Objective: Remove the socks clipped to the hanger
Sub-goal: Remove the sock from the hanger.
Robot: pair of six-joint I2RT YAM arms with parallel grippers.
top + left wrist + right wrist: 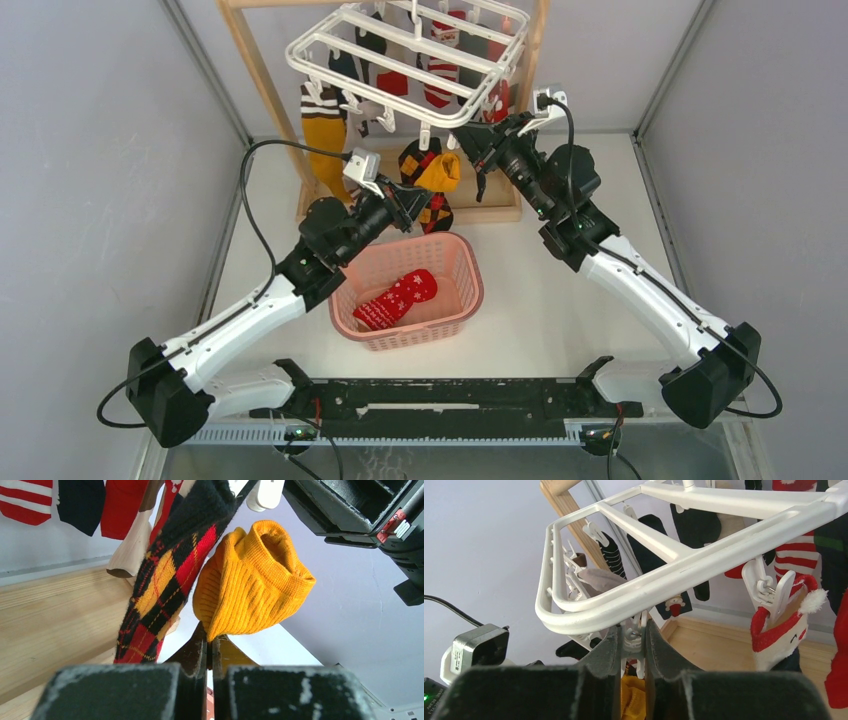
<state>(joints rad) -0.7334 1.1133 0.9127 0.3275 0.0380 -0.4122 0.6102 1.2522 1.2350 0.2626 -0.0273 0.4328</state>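
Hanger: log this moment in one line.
left gripper: shut on yellow sock | right gripper: shut on its clip | hanger: more socks clipped | basket: one red sock

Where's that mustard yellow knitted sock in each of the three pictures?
Top external: mustard yellow knitted sock, centre, below the white plastic hanger.
Left wrist: centre-right, filling mid-frame.
Right wrist: bottom centre, under the white clip.
Shared landmark: tall wooden stand.

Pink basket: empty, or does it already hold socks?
Not empty. One red sock with white specks lies inside the pink basket, on its floor; no other sock shows in it.
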